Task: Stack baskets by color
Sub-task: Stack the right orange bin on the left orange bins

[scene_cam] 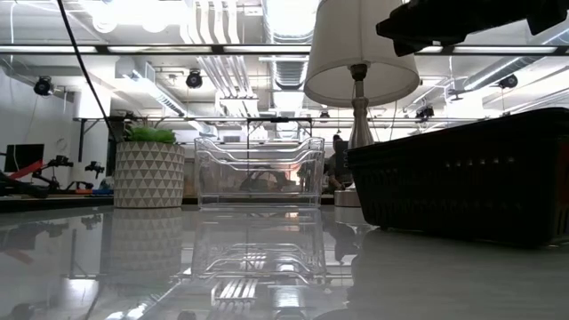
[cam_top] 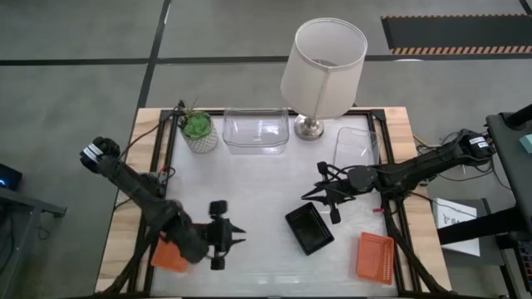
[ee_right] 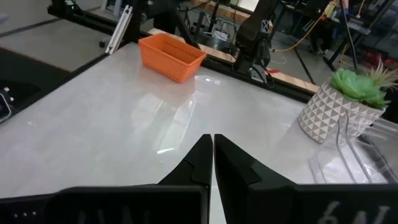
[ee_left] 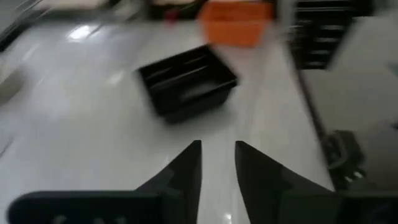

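From above, you see a glossy white table (cam_top: pixel 266 178) framed in pale wood. Your left gripper (cam_top: pixel 237 238) hovers near the front left, its dark fingers slightly apart and empty, with an orange mesh basket (cam_top: pixel 172 256) just behind the arm at the front left edge. Your right gripper (cam_top: pixel 320 193) sits right of centre, fingers pressed together, holding nothing. A black mesh basket (cam_top: pixel 309 227), rectangular and shallow, lies just in front of it. A second orange mesh basket (cam_top: pixel 375 257) rests at the front right corner. A clear basket (cam_top: pixel 257 130) with rounded corners stands at the back centre, and another clear basket (cam_top: pixel 357 146) lies at the back right, beside the base of the white lamp (cam_top: pixel 323 58). The potted plant (cam_top: pixel 199 131) stands at the back left.

At table height, you look across the reflective surface to the clear basket (scene_cam: pixel 259 172), see-through and ribbed, with the triangle-patterned plant pot (scene_cam: pixel 148 173) to one side and the lamp (scene_cam: pixel 360 53) to the other. The black basket (scene_cam: pixel 471 178) looms close, its wall perforated.

Past your left gripper (ee_left: pixel 217 155), whose two pointed fingers stand a little apart, the black basket (ee_left: pixel 187 79) lies ahead and an orange one (ee_left: pixel 235 23) beyond it.

Past your right gripper (ee_right: pixel 212 148), tips touching, you see an orange basket (ee_right: pixel 171 56), the plant (ee_right: pixel 348 102), and a clear basket's edge (ee_right: pixel 354 158).
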